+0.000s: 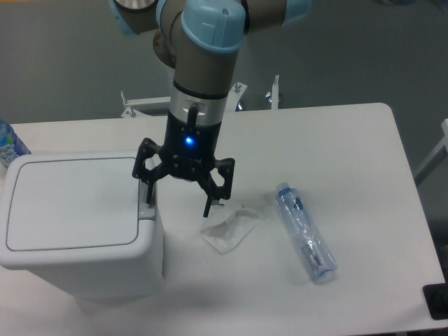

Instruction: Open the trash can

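I see the gripper (178,201) spread wide, holding nothing — one finger at the trash can (80,224) lid's right edge. The can sits left and below; a crumpled bag (229,229) lies just right.

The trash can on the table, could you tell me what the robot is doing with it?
The arm's hand is open, with one finger at the grey tab on the right edge of the trash can. The lid is shut. A crumpled clear bag and a plastic bottle lie on the table untouched.
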`<state>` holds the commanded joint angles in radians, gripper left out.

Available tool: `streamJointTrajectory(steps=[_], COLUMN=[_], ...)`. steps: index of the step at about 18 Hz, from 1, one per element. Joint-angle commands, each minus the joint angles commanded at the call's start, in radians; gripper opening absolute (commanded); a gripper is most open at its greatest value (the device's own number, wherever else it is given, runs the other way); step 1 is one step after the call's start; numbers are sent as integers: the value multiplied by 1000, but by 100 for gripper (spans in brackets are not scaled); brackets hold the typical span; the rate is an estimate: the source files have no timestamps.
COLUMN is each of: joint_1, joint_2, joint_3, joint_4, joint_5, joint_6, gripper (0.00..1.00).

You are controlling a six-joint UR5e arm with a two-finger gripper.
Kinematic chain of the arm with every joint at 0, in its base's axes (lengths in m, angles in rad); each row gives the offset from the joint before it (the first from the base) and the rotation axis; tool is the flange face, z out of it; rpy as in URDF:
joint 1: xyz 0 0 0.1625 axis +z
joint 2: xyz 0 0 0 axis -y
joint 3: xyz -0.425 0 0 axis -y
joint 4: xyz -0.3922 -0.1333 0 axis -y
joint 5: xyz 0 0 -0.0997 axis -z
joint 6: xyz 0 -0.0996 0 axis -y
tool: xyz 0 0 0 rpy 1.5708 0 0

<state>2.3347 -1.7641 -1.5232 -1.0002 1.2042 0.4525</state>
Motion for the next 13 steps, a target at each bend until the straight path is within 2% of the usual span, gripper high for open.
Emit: streamJointTrajectory(steps=[8,13], joint_1=[2,29], joint_2=[0,8], joint_3=[3,89], joint_4=[5,-3], joint_5=[0,32], joint_6=[-2,-46], gripper=[100,100])
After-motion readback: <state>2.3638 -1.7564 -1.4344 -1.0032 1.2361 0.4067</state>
